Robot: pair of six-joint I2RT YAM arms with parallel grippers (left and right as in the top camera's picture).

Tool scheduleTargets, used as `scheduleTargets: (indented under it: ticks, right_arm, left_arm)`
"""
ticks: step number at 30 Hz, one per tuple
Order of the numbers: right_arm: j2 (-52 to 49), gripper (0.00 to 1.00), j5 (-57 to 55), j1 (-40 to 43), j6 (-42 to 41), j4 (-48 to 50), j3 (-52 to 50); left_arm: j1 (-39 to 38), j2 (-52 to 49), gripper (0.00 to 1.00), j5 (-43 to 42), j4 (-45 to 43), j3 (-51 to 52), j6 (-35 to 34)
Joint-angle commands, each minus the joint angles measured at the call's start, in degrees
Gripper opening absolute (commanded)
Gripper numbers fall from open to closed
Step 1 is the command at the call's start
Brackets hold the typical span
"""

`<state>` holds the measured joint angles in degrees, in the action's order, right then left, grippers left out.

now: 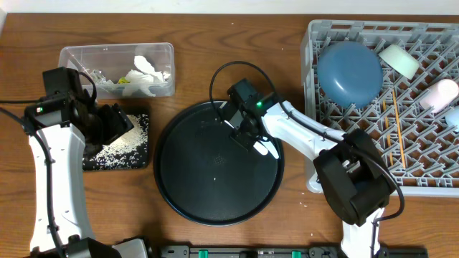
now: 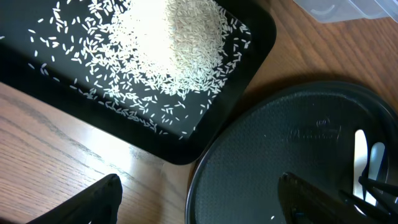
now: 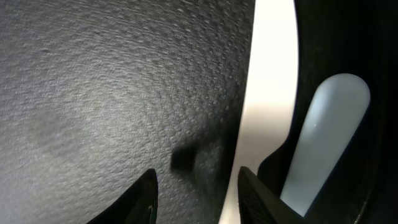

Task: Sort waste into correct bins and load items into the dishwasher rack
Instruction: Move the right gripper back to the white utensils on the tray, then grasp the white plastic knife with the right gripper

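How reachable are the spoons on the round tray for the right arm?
Likely yes: the right arm holds its jaws open just above the white spoon and pale-blue spoon; nothing blocks them.

Left arm [image 1: 46, 168] hovering, left fingers [image 2: 102, 199] spread wide, right arm [image 1: 301, 135] reaching low (right fingers [image 3: 142, 196] narrowly parted)

Upper left of the frame: the tub [image 1: 72, 51], containing tissues [image 1: 147, 72]. Directly below it, the shallow tray [image 1: 107, 163] holds rice [image 1: 127, 138]. Centre: the round tray [image 1: 208, 179], spoons [image 1: 271, 149] at its right side. Right: the rack [image 1: 313, 43], bowl [image 1: 349, 72] inside.
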<state>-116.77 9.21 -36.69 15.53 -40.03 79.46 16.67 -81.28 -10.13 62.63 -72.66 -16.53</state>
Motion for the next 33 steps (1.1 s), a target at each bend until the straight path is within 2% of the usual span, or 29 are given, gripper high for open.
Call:
scheduleTargets:
  ticks: [1, 10, 18, 23, 27, 33]
  right_arm:
    - [-1.3, 0.38, -4.4, -0.5, -1.8, -0.1, -0.1]
    - [-1.2, 0.37, -4.9, -0.5, -1.8, -0.3, -0.1]
    - [-1.3, 0.34, -4.8, -0.5, -1.8, -7.2, -0.1]
    - [-1.3, 0.32, -4.7, -0.5, -1.8, -8.3, -0.1]
    - [-1.3, 0.25, -4.7, -0.5, -1.9, -7.8, -0.1]
    - [-1.3, 0.19, -5.0, -0.5, -6.4, -6.6, -0.1]
  left_arm:
    - [0.1, 0.0, 0.81, 0.1, 0.1, 0.3, -0.3]
    - [0.1, 0.0, 0.81, 0.1, 0.1, 0.3, -0.3]
    - [0.1, 0.0, 0.82, 0.1, 0.1, 0.3, -0.3]
    - [0.1, 0.0, 0.81, 0.1, 0.1, 0.3, -0.3]
    - [0.1, 0.0, 0.81, 0.1, 0.1, 0.3, -0.3]
    - [0.1, 0.0, 0.82, 0.1, 0.1, 0.3, -0.3]
